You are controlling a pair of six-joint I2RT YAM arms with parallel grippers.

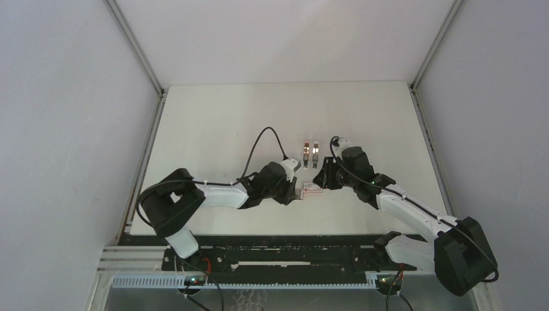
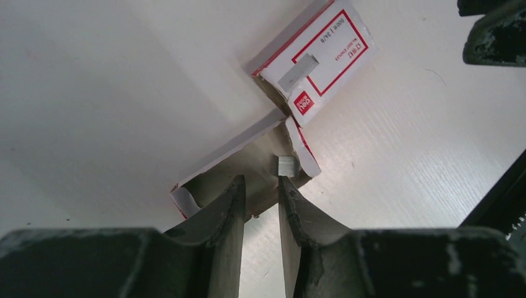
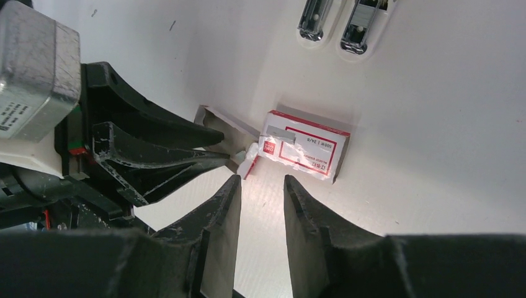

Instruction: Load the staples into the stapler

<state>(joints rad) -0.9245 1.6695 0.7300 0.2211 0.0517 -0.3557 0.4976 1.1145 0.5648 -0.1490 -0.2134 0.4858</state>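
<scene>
1. Red-and-white cardboard: the carton point(image 2: 335, 46) lies flat on the table point(image 2: 422, 161) between both arms. Its slide-out tray point(image 2: 248, 158) is open towards the left gripper point(image 2: 260, 181).
2. Locate the staples point(image 2: 286, 165): a short silvery block sits in the tray, just off the left fingertips. You cannot tell whether the grey strip point(image 2: 298, 69) on the label is loose or printed.
3. Left jaws: narrowly parted, gripping nothing, probably set narrow to pinch that thin block.
4. The right gripper point(image 3: 262, 181) is released and empty near the carton, likely to steady it.
5. The two staplers point(image 3: 360, 28) lie beyond the carton, untouched.
</scene>
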